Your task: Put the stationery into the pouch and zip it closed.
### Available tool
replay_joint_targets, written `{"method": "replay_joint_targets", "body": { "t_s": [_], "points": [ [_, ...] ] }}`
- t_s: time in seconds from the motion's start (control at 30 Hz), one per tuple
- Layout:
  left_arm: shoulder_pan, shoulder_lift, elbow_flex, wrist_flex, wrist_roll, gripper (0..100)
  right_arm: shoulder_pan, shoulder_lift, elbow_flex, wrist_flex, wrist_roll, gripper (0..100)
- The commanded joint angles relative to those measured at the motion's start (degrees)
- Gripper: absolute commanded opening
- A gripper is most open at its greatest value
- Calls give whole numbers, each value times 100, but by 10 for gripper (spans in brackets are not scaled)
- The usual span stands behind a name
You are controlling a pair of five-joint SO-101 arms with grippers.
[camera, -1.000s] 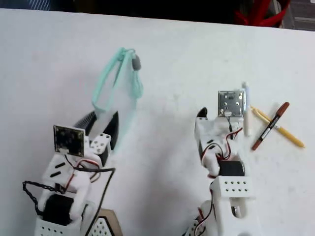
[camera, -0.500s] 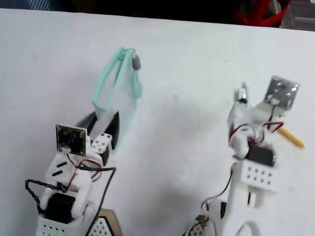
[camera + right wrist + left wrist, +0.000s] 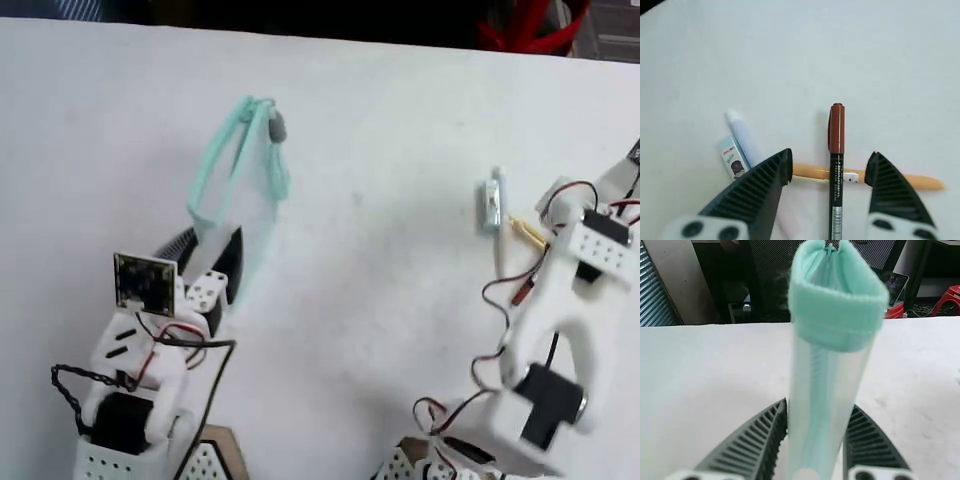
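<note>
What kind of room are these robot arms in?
Probably an office or lab workroom: a white table, with what looks like a black mesh chair back and window blinds in the room behind it.

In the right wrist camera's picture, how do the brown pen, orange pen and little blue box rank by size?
Largest: the brown pen and orange pen, similar and both partly hidden or cut off, so unranked.
Smallest: the little blue box, clearly.

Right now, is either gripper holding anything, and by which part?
The left gripper clamps the pouch at the end opposite its zipper pull. The right gripper, open over the brown pen, holds nothing.
</note>
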Motion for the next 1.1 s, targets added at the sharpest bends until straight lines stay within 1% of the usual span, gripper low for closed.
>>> {"method": "replay_joint_targets", "body": {
  "t_s": [0.0,0.33,0.6,0.83,1.07],
  "points": [
    [22,40,9,-88,-53,169,13,251,-615,22,-53,236],
    [22,40,18,-88,-53,169,48,699,-1248,22,-18,236],
    [22,40,26,-79,-53,169,57,1771,-1987,48,-26,235],
    [22,40,123,-123,-53,169,57,2607,-2980,866,-44,235],
    [22,40,123,-123,-53,169,189,3187,-3596,1042,-53,233]
  ]
}}
